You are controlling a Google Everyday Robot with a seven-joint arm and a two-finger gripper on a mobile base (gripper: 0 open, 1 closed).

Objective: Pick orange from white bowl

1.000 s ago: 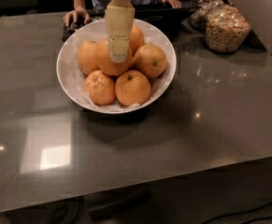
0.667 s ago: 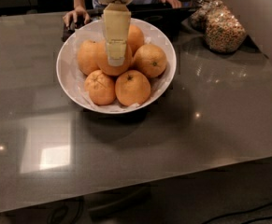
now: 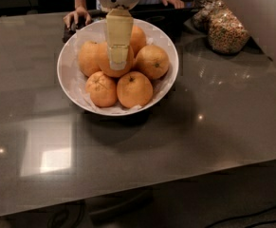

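The white bowl (image 3: 69,82) stands on the dark table, back centre, lined with crinkled white paper and holding several oranges. The largest orange (image 3: 101,61) sits on top in the middle, partly hidden. My gripper (image 3: 118,63) comes down from the top edge, pale yellow, right in front of and against this orange. Smaller oranges with dark stem dimples lie around it: two in front (image 3: 101,89) (image 3: 134,89), one at the right (image 3: 152,61), one at the left (image 3: 87,57), one behind (image 3: 137,38).
Two glass cereal jars (image 3: 226,31) (image 3: 202,9) stand at the back right. A person's hands (image 3: 76,16) (image 3: 174,2) rest at the table's far edge by a dark flat object (image 3: 159,17). A large white body (image 3: 265,13) fills the top right corner.
My gripper has shifted very slightly over the top orange. The oranges and the bowl have not moved.
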